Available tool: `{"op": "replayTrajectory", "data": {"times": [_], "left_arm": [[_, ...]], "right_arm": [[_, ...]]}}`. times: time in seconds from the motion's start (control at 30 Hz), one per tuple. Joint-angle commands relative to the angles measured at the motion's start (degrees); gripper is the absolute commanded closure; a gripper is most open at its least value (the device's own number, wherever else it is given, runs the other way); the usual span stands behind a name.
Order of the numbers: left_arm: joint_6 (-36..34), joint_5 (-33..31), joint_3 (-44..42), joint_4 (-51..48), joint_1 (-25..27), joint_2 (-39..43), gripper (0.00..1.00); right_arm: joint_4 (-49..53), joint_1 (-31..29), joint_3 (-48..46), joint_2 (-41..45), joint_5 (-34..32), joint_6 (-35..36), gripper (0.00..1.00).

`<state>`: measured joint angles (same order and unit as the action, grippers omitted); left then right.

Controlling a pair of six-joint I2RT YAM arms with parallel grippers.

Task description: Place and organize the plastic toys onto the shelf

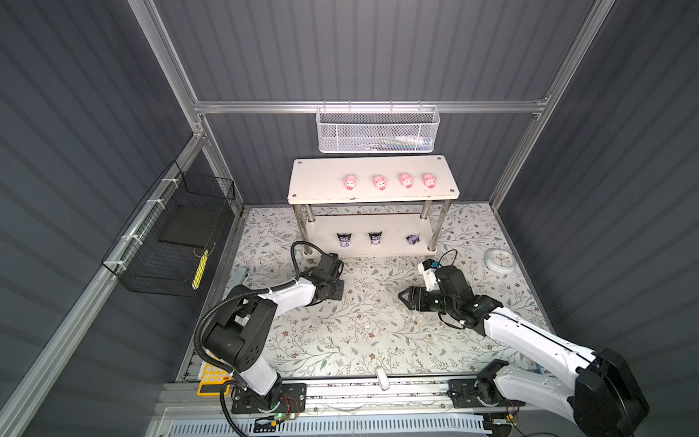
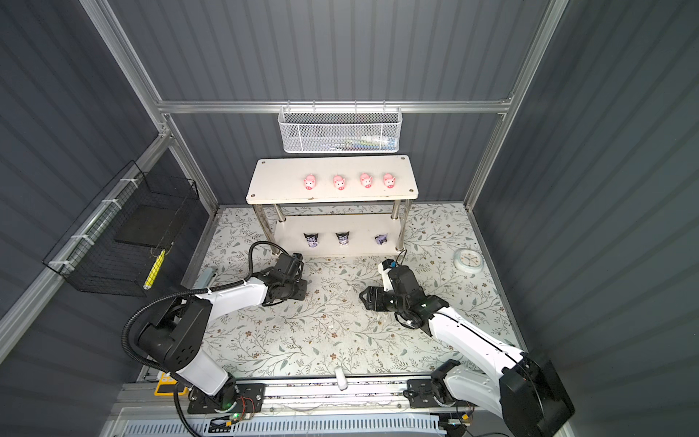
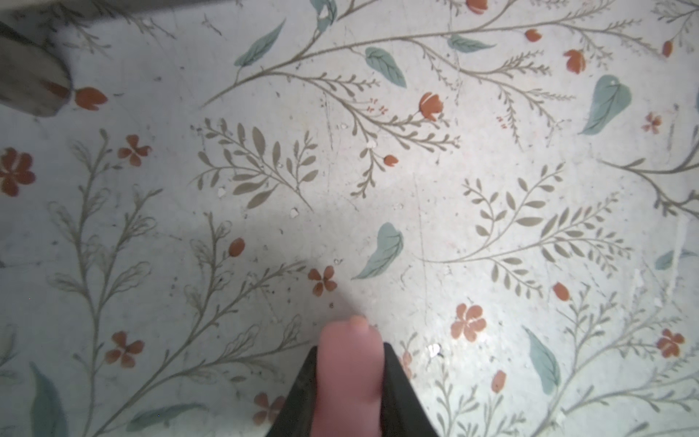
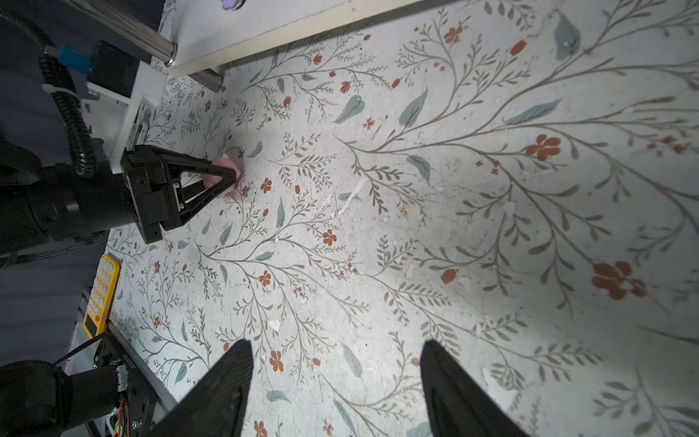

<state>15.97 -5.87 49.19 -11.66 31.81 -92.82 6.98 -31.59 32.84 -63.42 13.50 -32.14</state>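
Four pigs (image 1: 379, 182) and three dark figures (image 1: 375, 238) already sit on the shelf (image 1: 321, 181), well beyond both jaws. My left gripper (image 4: 230, 178) pinches the fifth pig (image 3: 350, 363) between its jaws. My right gripper (image 4: 336, 346) gapes empty, so I reckon one placement remains.

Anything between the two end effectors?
No: only bare floral mat between the left end effector, shut on a pig, and the open right end effector, seen in both top views.
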Motion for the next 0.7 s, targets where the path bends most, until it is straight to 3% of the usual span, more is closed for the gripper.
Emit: {"op": "replayTrajectory", "data": {"times": [0.0,0.3,0.67], "left_arm": [[-0.54,0.60,3.30,-5.17,-0.27,3.25,0.75],[1.12,-1.97,16.20,-22.35,-0.27,8.32,0.73],[1.32,-5.95,50.46,-50.99,-0.30,8.38,0.72]], "right_arm": [[-0.92,-0.05,-0.48,-0.29,-0.08,-0.25,0.28],[-0.93,0.00,-0.53,-0.24,-0.06,-0.33,0.28],[-2.15,-0.07,-0.18,-3.67,0.96,-0.59,0.28]]}}
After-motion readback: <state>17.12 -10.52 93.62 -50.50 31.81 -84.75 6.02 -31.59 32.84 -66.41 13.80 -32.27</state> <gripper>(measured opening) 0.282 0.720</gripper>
